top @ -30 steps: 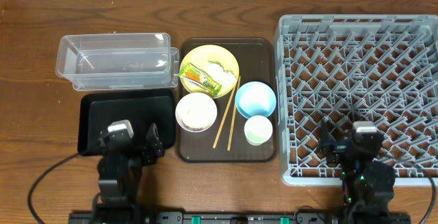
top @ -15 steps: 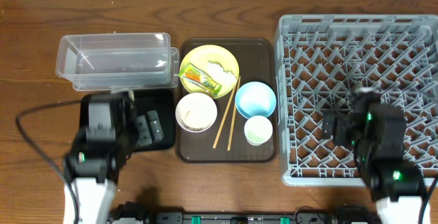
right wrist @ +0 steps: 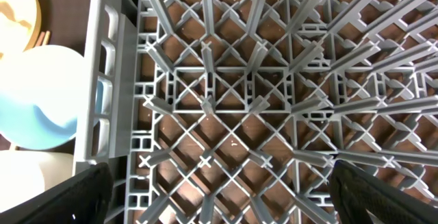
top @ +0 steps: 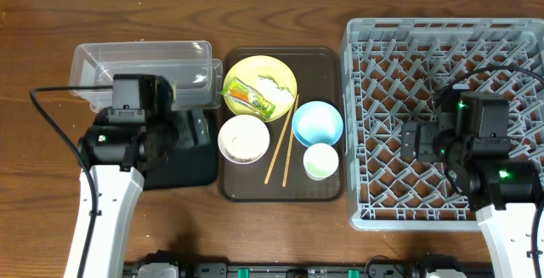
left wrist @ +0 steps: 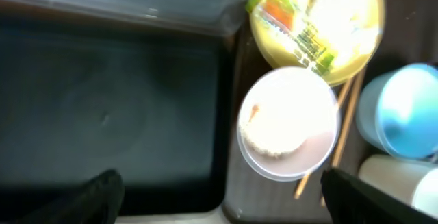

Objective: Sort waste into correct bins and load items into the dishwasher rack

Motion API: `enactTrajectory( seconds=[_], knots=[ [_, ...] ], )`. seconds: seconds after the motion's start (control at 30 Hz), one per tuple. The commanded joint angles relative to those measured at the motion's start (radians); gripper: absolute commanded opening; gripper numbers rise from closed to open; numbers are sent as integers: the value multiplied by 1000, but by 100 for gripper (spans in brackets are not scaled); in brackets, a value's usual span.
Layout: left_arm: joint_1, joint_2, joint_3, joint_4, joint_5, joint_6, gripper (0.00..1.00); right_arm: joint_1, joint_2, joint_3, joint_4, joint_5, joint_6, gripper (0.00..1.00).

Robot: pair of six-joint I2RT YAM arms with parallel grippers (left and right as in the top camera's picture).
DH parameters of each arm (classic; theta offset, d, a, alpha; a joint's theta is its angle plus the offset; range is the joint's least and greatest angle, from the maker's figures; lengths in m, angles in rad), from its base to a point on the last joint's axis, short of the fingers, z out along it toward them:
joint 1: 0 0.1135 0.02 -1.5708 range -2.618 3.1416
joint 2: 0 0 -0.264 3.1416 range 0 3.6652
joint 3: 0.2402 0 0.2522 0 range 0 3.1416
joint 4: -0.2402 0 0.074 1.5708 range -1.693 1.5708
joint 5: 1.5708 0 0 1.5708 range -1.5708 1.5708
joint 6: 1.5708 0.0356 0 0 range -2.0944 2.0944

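The yellow plate [top: 259, 78] holds the green-and-orange wrapper [top: 248, 99] and a crumpled white tissue [top: 272, 85]. The white bowl [top: 244, 139], light-blue bowl [top: 317, 123], pale-green cup [top: 320, 161] and chopsticks [top: 281, 146] lie on the brown tray [top: 280, 190]. My left gripper [top: 194, 132] is open and empty above the black tray [top: 174, 169], left of the white bowl [left wrist: 287, 125]; its jaws stand wide apart [left wrist: 222, 203]. My right gripper [top: 415, 142] is open and empty above the grey rack [top: 442, 57], near its left wall [right wrist: 226, 196].
The clear tub [top: 140, 70] stands behind the black tray, partly under my left arm. The right wrist view shows the rack's left wall [right wrist: 102, 94] with the blue bowl [right wrist: 34, 94] and cup [right wrist: 31, 176] just beyond it.
Both arms have lifted from the table's front edge and reached away from it: the left over the black tray toward the white bowl, the right over the rack.
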Motion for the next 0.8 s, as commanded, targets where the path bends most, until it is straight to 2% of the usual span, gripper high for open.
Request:
enactTrajectory(
  seconds=[0.0, 0.27, 0.5, 0.77],
  knots=[
    [-15, 37, 24, 82, 36, -40, 95, 5, 0, 24, 4, -5, 11, 99],
    [-98, 200, 95, 349, 35, -51, 94, 5, 0, 23, 6, -6, 11, 99],
    [-206, 409, 111, 624, 35, -51, 94, 5, 0, 23, 5, -10, 11, 99],
    [-302, 632, 111, 811, 34, -51, 94, 5, 0, 23, 2, -10, 11, 99]
  ],
)
